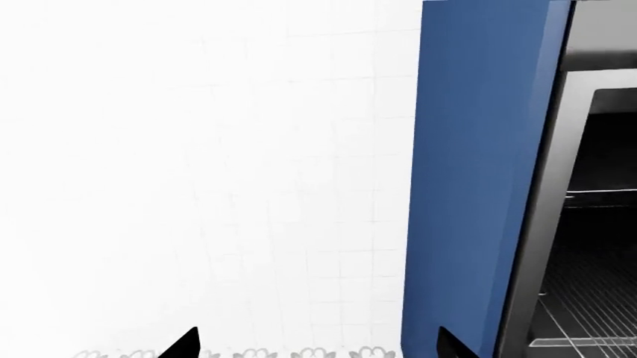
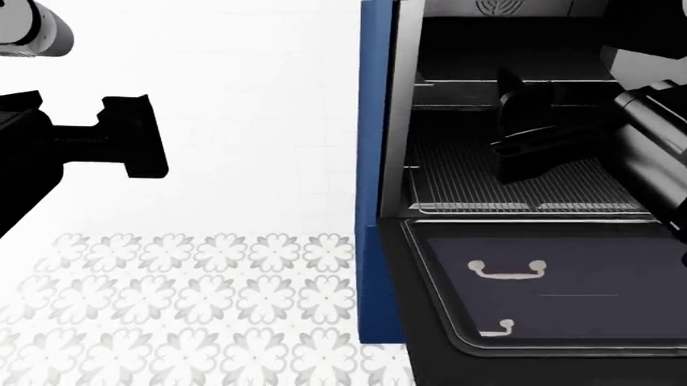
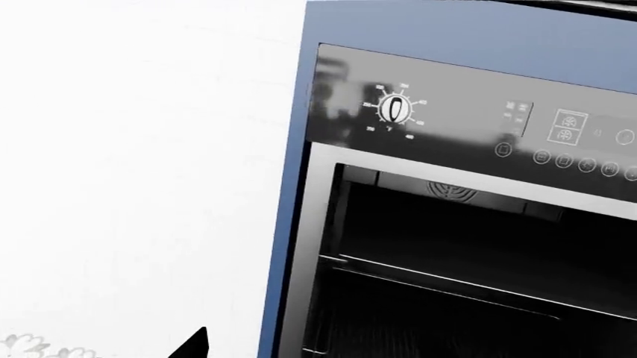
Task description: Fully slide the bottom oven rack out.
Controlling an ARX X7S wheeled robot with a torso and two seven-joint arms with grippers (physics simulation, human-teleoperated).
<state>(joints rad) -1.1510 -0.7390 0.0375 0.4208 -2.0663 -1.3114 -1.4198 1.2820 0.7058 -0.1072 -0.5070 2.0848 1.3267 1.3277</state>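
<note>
Two arms, but only your right gripper (image 2: 526,133) is close: it hangs in front of the oven (image 2: 376,161), right of centre in the head view, over the bottom oven rack (image 2: 472,181). The rack's front rim runs left to right, lower in frame, farther from you than the gripper. I cannot tell its opening. Your left gripper (image 2: 129,137), at far left, looks parted.

Light: flat, even, no clear source | Wall (image 1: 199,149): blown out to near pure white | Oven (image 2: 504,121) cavity: very dark, depth hard to judge | Shadows: almost none cast | Glare: faint reflections on the control panel (image 3: 448,112) | Focus: sharp throughout, no visible blur or edge distortion
</note>
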